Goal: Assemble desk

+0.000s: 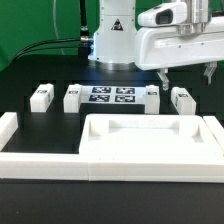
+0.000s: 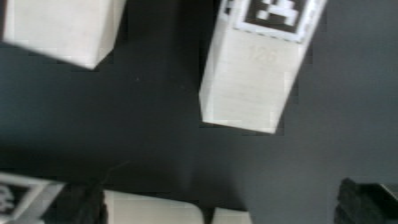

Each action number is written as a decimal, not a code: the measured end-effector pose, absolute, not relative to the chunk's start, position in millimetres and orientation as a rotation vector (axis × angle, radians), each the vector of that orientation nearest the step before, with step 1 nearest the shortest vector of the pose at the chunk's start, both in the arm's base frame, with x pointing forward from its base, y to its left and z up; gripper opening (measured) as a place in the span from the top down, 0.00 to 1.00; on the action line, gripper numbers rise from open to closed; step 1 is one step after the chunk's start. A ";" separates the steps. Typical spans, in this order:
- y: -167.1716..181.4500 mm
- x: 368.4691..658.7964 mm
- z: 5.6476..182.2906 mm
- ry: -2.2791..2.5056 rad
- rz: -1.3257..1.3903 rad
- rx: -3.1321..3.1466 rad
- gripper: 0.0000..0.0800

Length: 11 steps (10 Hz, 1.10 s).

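The desk slab (image 1: pixel 150 135), a large white tray with a raised rim, lies at the front of the table. Two short white legs (image 1: pixel 40 96) (image 1: pixel 71 97) lie on the exterior view's left, and two more (image 1: pixel 150 97) (image 1: pixel 181 99) on its right. My gripper (image 1: pixel 185 76) hangs open in front of the two right-hand legs, touching neither. In the wrist view a tagged white leg (image 2: pixel 249 70) lies below the camera, with another white block (image 2: pixel 68 30) beside it. My gripper (image 2: pixel 222 205) holds nothing; a white piece (image 2: pixel 160 210) lies below, near one dark finger (image 2: pixel 71 205).
The marker board (image 1: pixel 110 96) lies flat between the two pairs of legs. White border rails (image 1: pixel 12 130) run along the exterior view's left and front edges. The robot's white base (image 1: pixel 112 40) stands at the back.
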<state>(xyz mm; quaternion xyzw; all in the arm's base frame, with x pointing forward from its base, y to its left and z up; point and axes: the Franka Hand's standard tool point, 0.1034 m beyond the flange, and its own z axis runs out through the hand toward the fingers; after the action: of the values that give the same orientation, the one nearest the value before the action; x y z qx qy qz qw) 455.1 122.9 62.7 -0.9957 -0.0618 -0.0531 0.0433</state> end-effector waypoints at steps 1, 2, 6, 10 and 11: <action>123.0 453.9 62.1 -0.183 -0.147 -3.046 0.19; 123.6 451.9 60.5 -0.142 -0.115 -3.050 0.19; 133.1 440.7 49.9 -0.056 0.180 -3.073 0.19; 130.9 433.0 48.7 -0.096 0.601 -3.042 0.19; 131.3 433.8 47.8 -0.095 0.722 -3.021 0.19</action>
<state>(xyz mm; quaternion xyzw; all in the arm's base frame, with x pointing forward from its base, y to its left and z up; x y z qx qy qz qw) 433.8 131.3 47.8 -0.9720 -0.0307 0.2323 0.0169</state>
